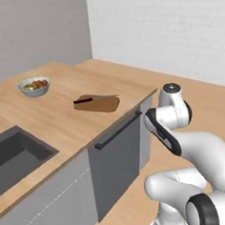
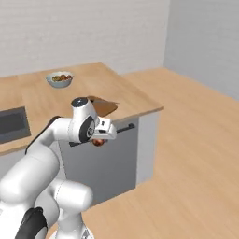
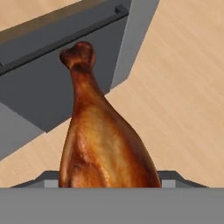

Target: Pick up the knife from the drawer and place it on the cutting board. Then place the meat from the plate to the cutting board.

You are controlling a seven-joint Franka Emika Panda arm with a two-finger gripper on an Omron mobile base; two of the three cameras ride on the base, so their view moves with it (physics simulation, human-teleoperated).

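No readable text, labels, brands, numbers or signs anywhere. Checked across all three views: nothing legible.

Looking forward and down from behind the arm, left and right, both sharing the counter [image 1: 62, 123] corner with the cutting board [image 1: 102, 104]. From the hand, pressed close on the meat [image 3: 105, 144], floorward.
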